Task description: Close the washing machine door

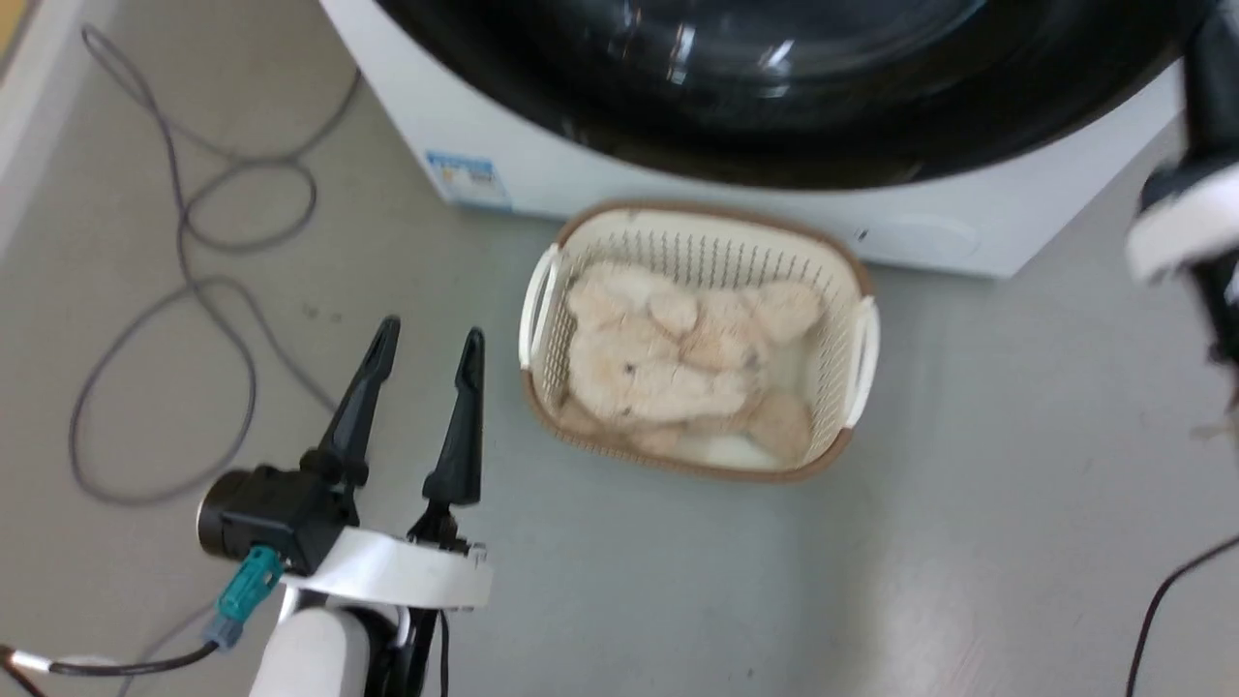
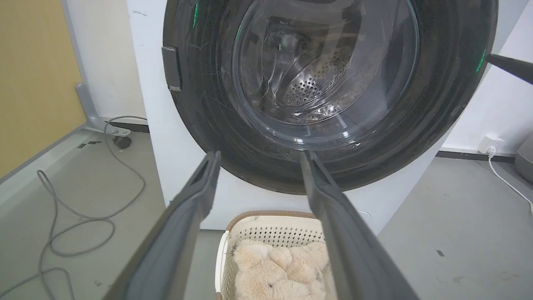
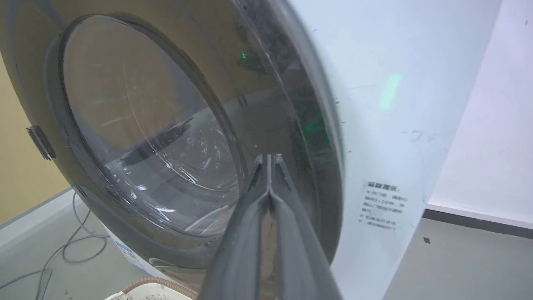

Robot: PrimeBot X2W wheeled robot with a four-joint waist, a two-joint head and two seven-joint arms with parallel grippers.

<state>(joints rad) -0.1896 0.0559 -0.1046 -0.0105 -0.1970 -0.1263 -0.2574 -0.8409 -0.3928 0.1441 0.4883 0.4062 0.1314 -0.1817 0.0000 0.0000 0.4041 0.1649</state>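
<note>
Grey floor (image 1: pixel 968 436) carries washing machine (image 1: pixel 465 116), basket (image 1: pixel 678 252) just in front. Washing machine door (image 3: pixel 145 125) sits almost flush on the machine front. Right end effector (image 3: pixel 268 158), clenched empty, tips at its dark rim, likely pushing it shut. Left end effector (image 1: pixel 426 348) released, parked low.

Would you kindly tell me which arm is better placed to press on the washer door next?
Right, probably. The right pincer, shut, points at the dark rim of the door, seemingly close to it. The left pincer is open, low beside the basket, away from the door.
</note>
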